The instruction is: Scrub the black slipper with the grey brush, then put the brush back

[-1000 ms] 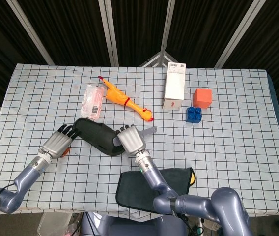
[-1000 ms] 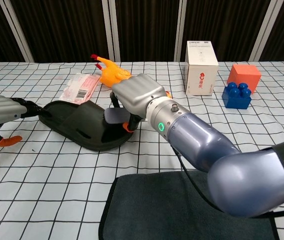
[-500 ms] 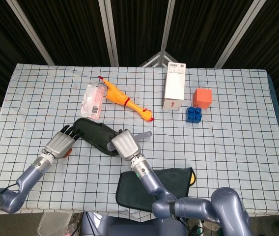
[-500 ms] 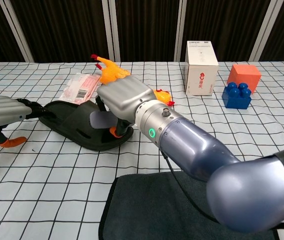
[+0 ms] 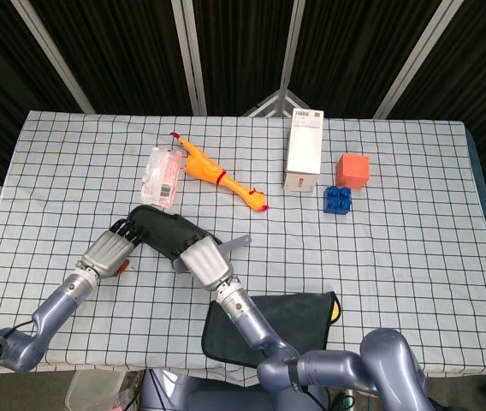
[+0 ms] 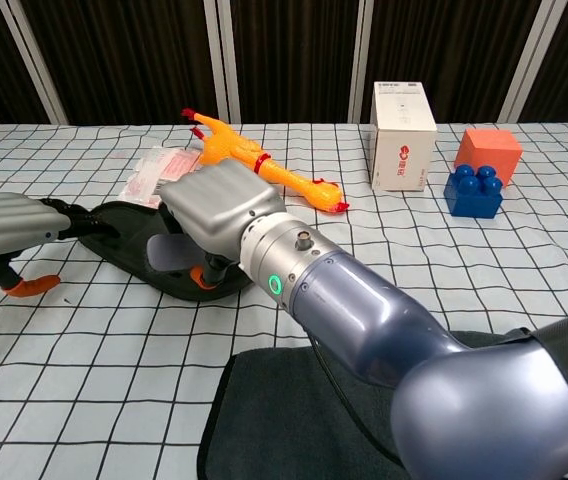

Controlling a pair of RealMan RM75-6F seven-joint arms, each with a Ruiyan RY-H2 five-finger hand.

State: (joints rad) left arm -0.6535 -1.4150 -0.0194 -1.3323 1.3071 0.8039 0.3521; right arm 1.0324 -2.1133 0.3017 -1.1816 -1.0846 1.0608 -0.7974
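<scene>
The black slipper (image 5: 159, 230) (image 6: 122, 228) lies on the checked cloth at the left front. My left hand (image 5: 112, 249) (image 6: 9, 224) grips its left end. My right hand (image 5: 204, 262) (image 6: 216, 205) holds the grey brush, whose handle (image 5: 236, 244) sticks out to the right and whose head (image 6: 170, 251) presses on the slipper's right part. Most of the brush is hidden under the hand.
A yellow rubber chicken (image 5: 217, 177), a pink packet (image 5: 162, 175), a white box (image 5: 304, 151), an orange cube (image 5: 352, 169) and a blue brick (image 5: 338, 200) stand behind. A dark cloth pad (image 5: 264, 334) lies at the front edge.
My right hand has slid the brush leftward and nearer along the slipper, about a hand's width. The left hand has kept its hold on the slipper.
</scene>
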